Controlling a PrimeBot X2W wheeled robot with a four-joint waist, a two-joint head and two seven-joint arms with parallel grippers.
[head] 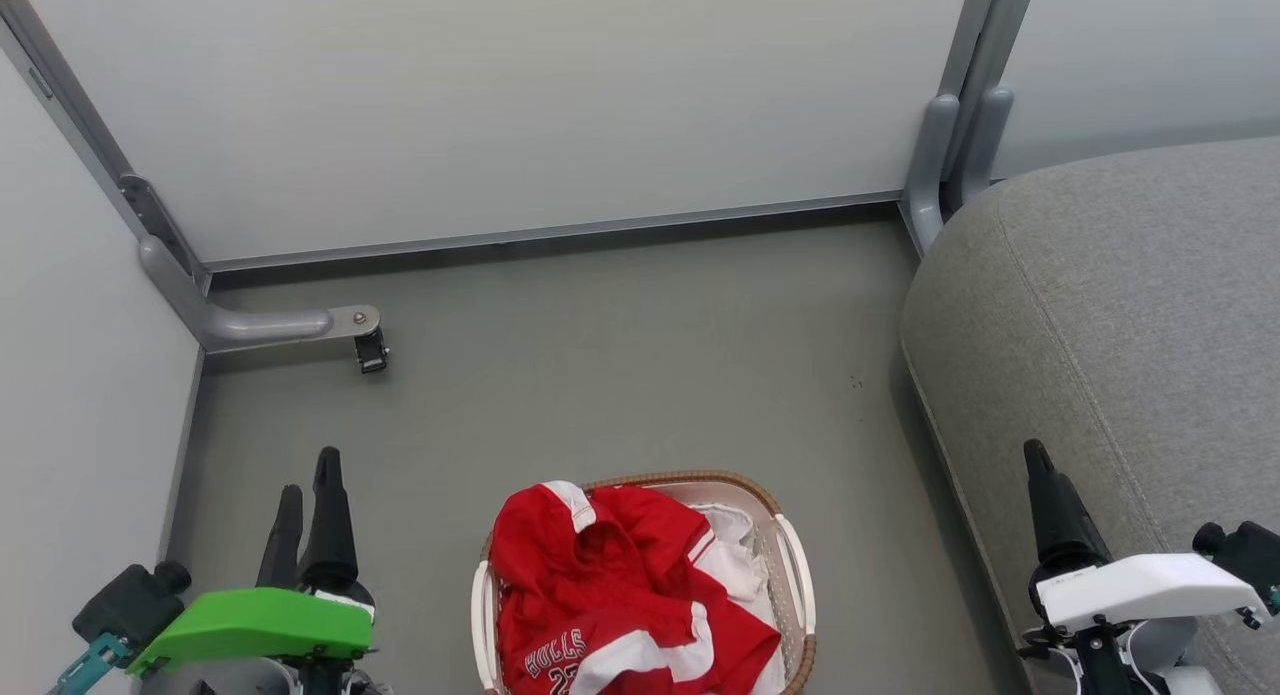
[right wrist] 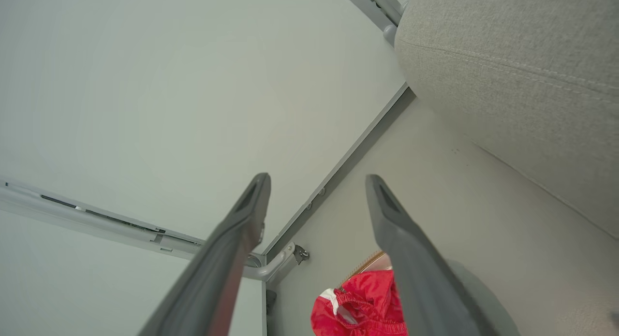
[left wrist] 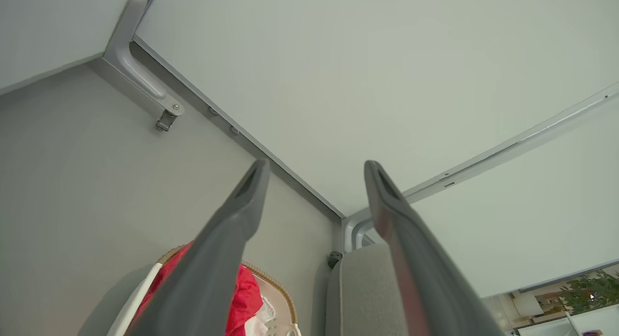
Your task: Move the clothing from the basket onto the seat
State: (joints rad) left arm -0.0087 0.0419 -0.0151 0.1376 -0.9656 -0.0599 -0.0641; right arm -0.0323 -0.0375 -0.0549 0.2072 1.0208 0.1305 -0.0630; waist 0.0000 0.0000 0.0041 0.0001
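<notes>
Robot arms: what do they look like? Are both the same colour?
No. The left gripper has long dark pointed fingers under a bright green cover. The right gripper has the same dark fingers but a white cover.

Only readable text, head view: "BULLS", slanted, on the red jersey [head: 620,575] lying in the basket [head: 797,565]. Under it is a number starting with 2. The second digit is cut off at the frame edge, possibly another 2 or a 3.
</notes>
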